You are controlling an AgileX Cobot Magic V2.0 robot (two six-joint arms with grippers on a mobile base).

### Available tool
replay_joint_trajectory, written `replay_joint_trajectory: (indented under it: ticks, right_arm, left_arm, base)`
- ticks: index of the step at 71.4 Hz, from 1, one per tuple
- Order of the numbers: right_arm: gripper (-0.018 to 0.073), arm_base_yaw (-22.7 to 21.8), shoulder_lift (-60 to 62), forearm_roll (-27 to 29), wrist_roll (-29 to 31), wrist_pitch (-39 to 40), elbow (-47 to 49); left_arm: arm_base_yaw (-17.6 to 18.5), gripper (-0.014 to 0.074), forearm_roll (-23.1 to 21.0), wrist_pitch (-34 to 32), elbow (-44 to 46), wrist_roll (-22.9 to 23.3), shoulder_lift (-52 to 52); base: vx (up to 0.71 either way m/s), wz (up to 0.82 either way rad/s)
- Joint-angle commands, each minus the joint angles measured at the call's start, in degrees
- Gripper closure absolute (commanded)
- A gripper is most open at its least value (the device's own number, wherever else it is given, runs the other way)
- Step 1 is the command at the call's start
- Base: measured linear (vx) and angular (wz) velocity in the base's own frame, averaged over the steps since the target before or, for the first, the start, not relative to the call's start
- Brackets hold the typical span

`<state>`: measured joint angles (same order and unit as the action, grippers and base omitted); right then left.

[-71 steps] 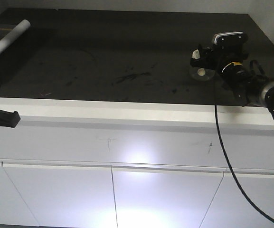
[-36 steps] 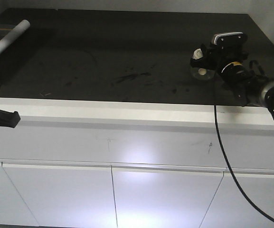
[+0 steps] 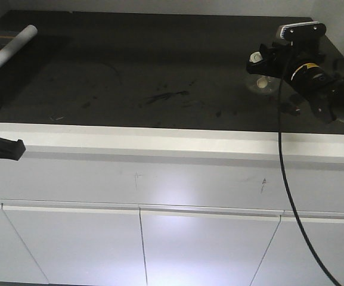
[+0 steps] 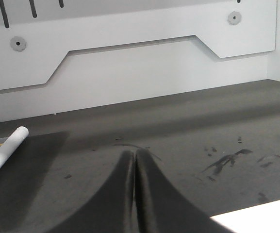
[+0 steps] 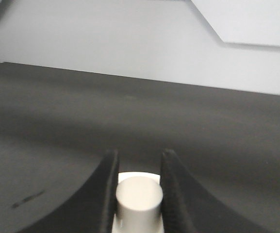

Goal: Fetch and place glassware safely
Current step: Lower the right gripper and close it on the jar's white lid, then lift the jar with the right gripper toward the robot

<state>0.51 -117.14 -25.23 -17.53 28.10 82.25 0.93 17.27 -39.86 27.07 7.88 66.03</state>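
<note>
At far right of the dark counter, toward the back: right tool clamped on the glass jar. Wrist view shows its two black fingers pressed against either side of the cream knob, with a sliver of the round lid visible just behind. Clear body reads only as a faint pale patch under the tool in the front view. Cannot tell whether the jar's base touches the counter or hangs just off it.

Left tool: closed, holding nothing, fingers meeting in a tight seam. It is held above the counter's near left edge, well apart from the jar.

Grey-white rolled tube lies at far left, angled toward the back corner. Dark scuff marks near counter centre. Black cable drops from the right arm across the white cabinet fronts.
</note>
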Motion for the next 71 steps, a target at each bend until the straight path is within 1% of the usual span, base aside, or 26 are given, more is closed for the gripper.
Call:
replay_joint_trajectory:
  ticks: [1,21,28,33,36,46,58,65,71]
  right_arm:
    - [0.0563,-0.12,8.62,-0.69,-0.14,5.63,-4.18]
    - [0.0563,-0.12,26.43,-0.96,-0.14,12.37,-26.83]
    - [0.0563,-0.12,32.19,-1.10,-0.14,13.34,-32.97]
    - [0.0563,-0.12,36.03,-2.19,-0.57,13.34,-36.21]
    - [0.0563,-0.12,37.93,-3.36,-1.47,13.40,-38.12]
    - [0.0563,-0.12,43.38,-8.94,-7.90,14.06,-41.79]
    - [0.0563,-0.12,46.60,-19.02,-16.34,16.78,-42.75]
    - [0.0563,-0.12,47.39,-22.08,-20.05,17.54,-42.75]
    - [0.0563,-0.07,47.53,-23.18,-20.87,18.22,-42.75]
  left_arm:
    - [-0.03,0.0603,-0.87,-3.95,1.46,0.40,-1.25]
    - [-0.03,0.0603,-0.87,-3.95,1.46,0.40,-1.25]
    - [-0.03,0.0603,-0.87,-3.95,1.46,0.40,-1.25]
    - [-0.03,0.0603,-0.87,-3.95,1.46,0.40,-1.25]
    - [-0.03,0.0603,-0.87,-3.95,1.46,0.40,-1.25]
    - [-0.03,0.0603,-0.87,-3.95,1.46,0.40,-1.25]
    - [-0.03,0.0603,-0.87,-3.95,1.46,0.40,-1.25]
    - [-0.03,0.0603,-0.87,-3.95,1.46,0.40,-1.25]
    - [-0.03,0.0603,-0.87,-3.95,1.46,0.40,-1.25]
  base:
    - [0.00,0.00]
    - [0.00,0.00]
    - [0.00,0.00]
    - [0.00,0.00]
    - [0.00,0.00]
    - [0.00,0.00]
    - [0.00,0.00]
    - [0.00,0.00]
    - [0.00,0.00]
